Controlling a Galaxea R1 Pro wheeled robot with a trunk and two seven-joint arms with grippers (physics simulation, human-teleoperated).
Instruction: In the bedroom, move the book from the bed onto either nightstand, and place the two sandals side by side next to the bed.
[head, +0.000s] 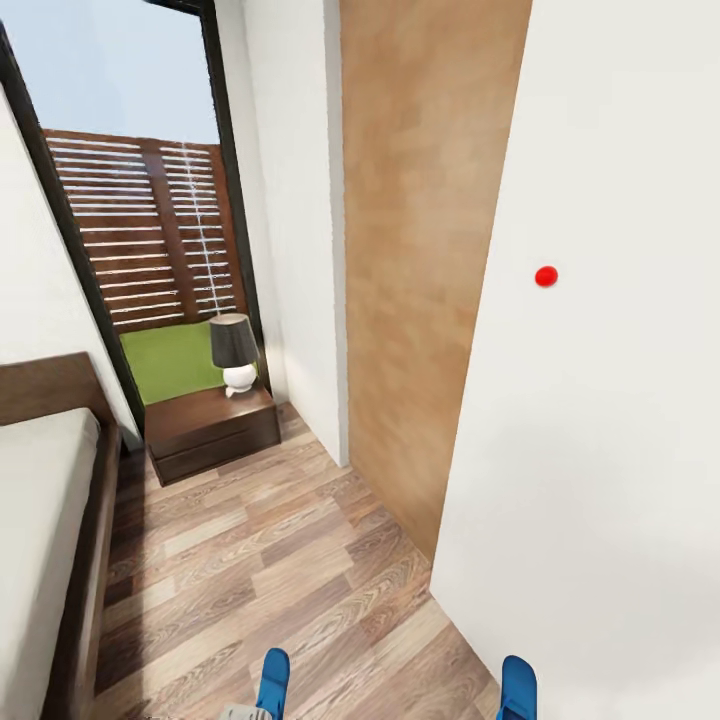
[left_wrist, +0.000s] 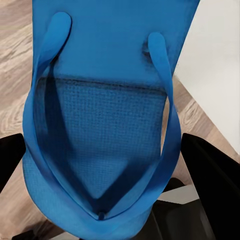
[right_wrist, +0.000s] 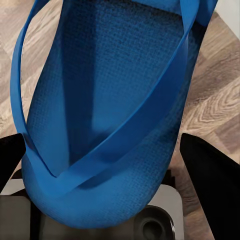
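Sandals fill both wrist views: one blue sandal (left_wrist: 105, 130) sits gripped between the left gripper's (left_wrist: 107, 165) black fingers (left_wrist: 210, 170), the other sandal (right_wrist: 107, 125) is held the same way in the right gripper (right_wrist: 107, 165). Ahead of the grippers stand the nightstand (head: 212, 430) with a lamp (head: 235, 352), and the bed (head: 45, 540).

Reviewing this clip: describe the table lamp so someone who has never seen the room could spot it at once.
Find the tall black-framed window at the back of the room. Below it, beside the bed, stands a low dark-brown nightstand. The lamp sits on top: a round white base under a dark grey shade, the one item on it.
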